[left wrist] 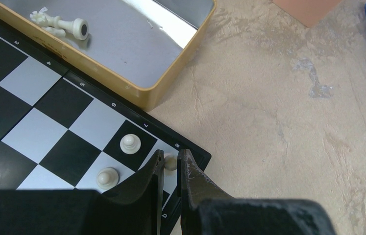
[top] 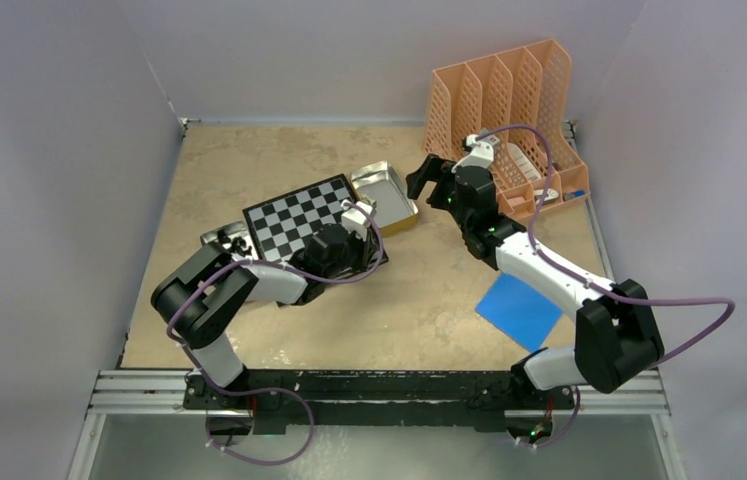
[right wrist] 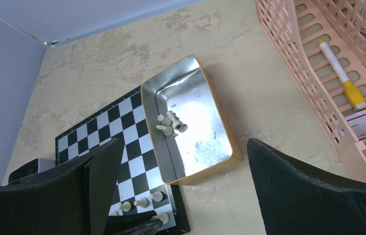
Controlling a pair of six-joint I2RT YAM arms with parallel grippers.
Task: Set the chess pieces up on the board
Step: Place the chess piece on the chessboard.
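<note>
While left hand (left wrist: 171, 156) pinches pale pawn (left wrist: 170, 163) at board (left wrist: 68, 156) corner, right hand (right wrist: 184, 143) spread wide

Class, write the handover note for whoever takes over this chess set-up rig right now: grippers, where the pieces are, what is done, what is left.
Grippers: the left gripper is shut on a pale piece at the board corner square. The right gripper is open and empty, above the tin tray.
Done: several pale pawns stand near that corner.
Left: the pale pieces lying in the tray. No black pieces are seen on the board.
</note>
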